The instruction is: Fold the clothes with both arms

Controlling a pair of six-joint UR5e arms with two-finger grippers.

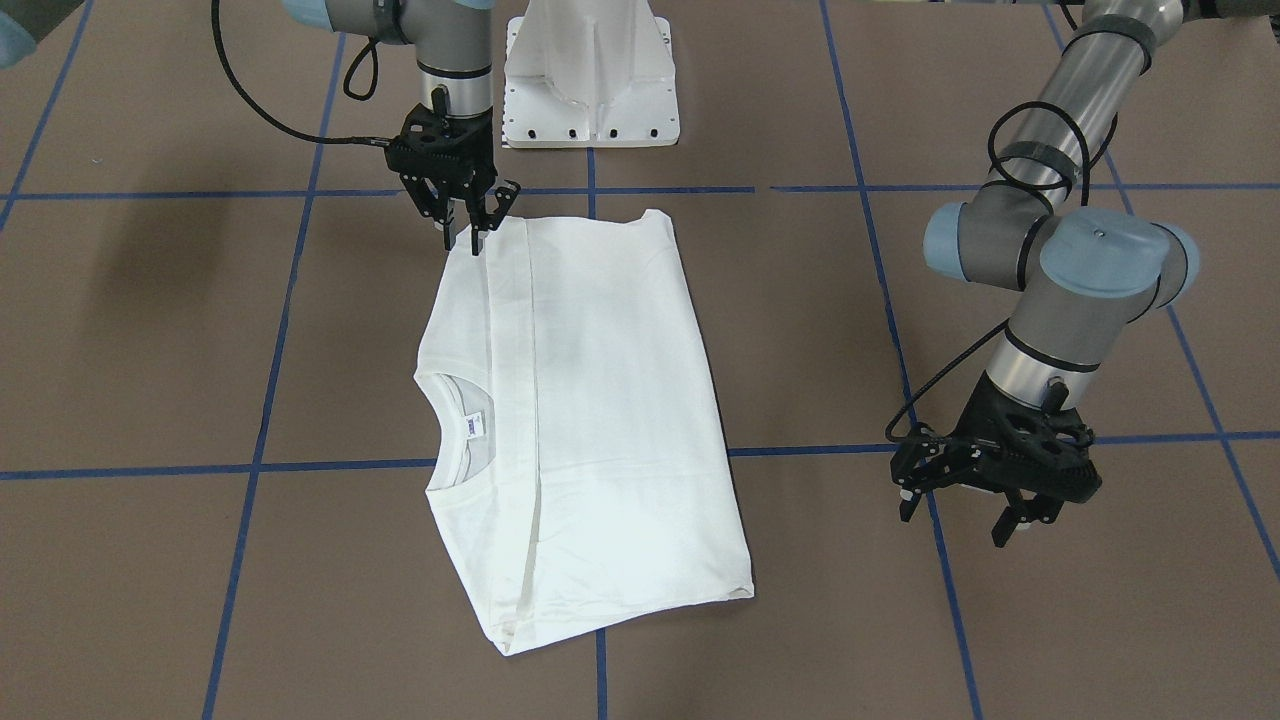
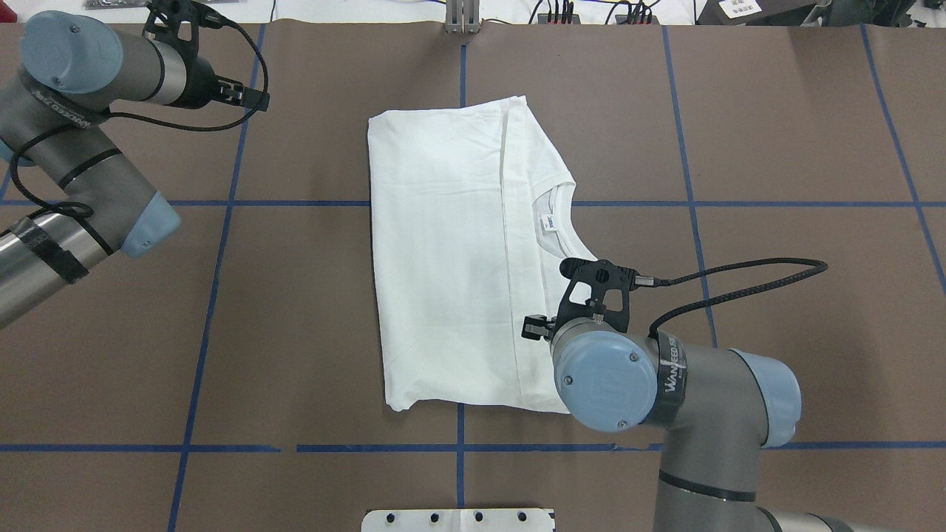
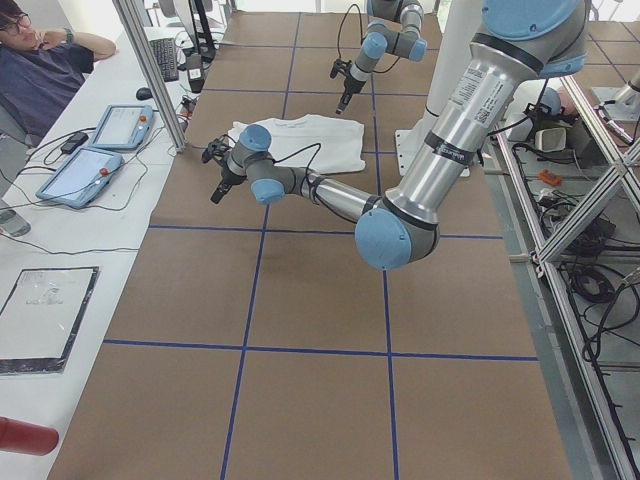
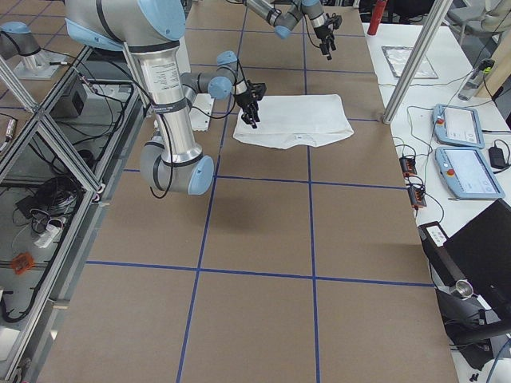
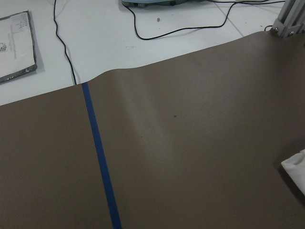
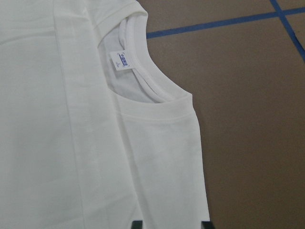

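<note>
The white T-shirt (image 1: pixel 600 420) lies flat on the brown table, sleeves folded in, its neck label (image 1: pixel 473 425) facing up. My right gripper (image 1: pixel 463 240) stands open just above the shirt's shoulder corner nearest the robot's base. In the right wrist view its two fingertips (image 6: pixel 137 224) peek in at the bottom edge, over the shirt (image 6: pixel 71 119), with nothing between them. My left gripper (image 1: pixel 955 518) hangs open over bare table, well clear of the shirt's hem side. The left wrist view catches only a shirt corner (image 5: pixel 295 171).
The white pedestal (image 1: pixel 590 80) stands at the robot's edge of the table, behind the shirt. Blue tape lines (image 1: pixel 300 468) grid the brown surface. A side table with tablets (image 3: pixel 120 125) and a seated person (image 3: pixel 40 60) lies beyond the far edge.
</note>
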